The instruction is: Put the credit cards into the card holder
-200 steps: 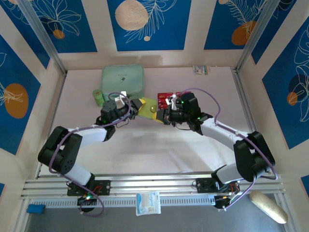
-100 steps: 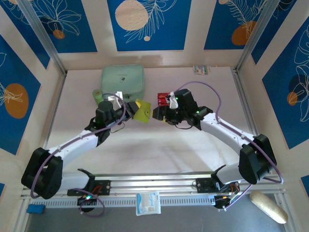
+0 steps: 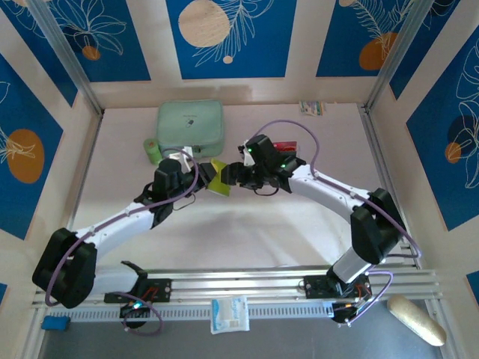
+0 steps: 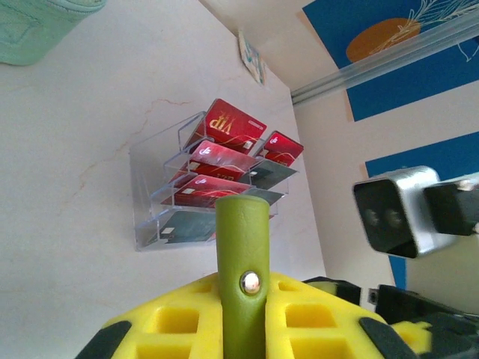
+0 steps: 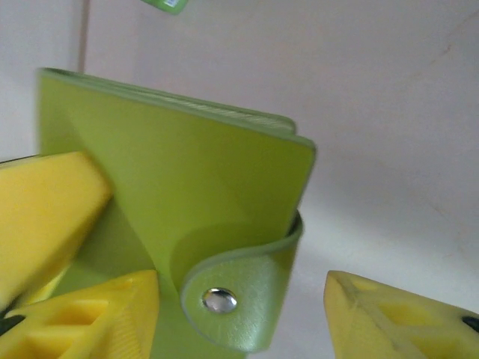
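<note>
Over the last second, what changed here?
The right gripper opened and swung left; its open jaws now flank the snap tab of the holder. The left arm turned its gripper, carrying the holder slightly left. Unchanged: left gripper shut on the holder, cards in their tray.

Blue leaf-patterned wall panels (image 3: 224,37) surround a pale marbled table (image 3: 247,239).

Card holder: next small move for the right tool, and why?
Probably close the right tool on the snap tab, ready to unsnap it. The left tool grips the card holder, which looks snapped shut, and the tab sits between the right tool's open fingers.
</note>
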